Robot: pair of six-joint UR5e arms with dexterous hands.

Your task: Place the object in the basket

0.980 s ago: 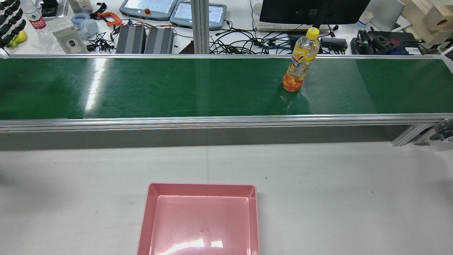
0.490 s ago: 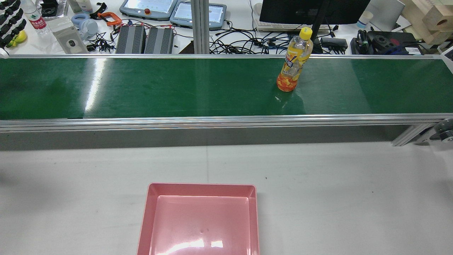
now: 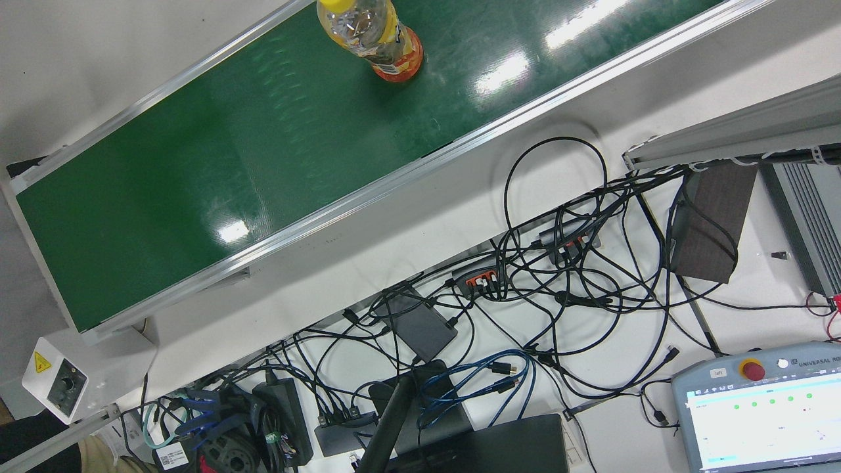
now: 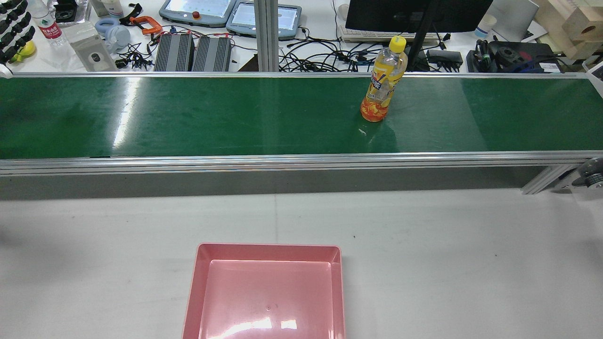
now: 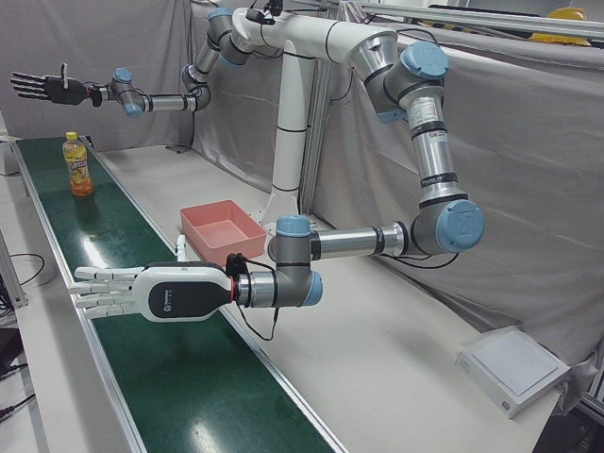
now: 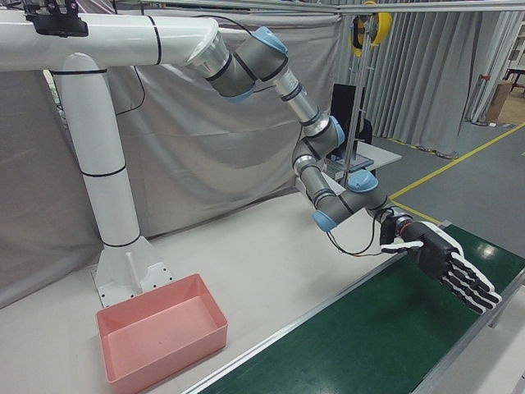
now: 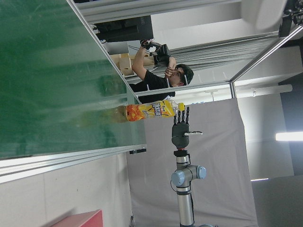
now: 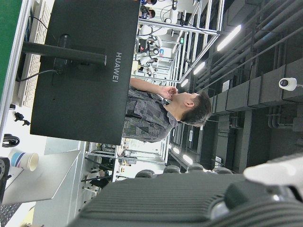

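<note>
Green belt (image 4: 235, 117), upright bottle (image 4: 382, 80); left hand and, unseen from rear, right hand (image 5: 42, 88) splayed empty

Green conveyor belt (image 3: 217, 164) runs diagonally, aluminium rails both sides. Yellow-capped drink bottle (image 3: 374, 36) stands upright on it near the top edge, cap partly cropped. White control box (image 3: 62, 384) with a knob and warning sticker sits at the belt's lower-left end. Tangled cables (image 3: 558, 276) beside the belt, teach pendant (image 3: 762, 414) lower right.
</note>
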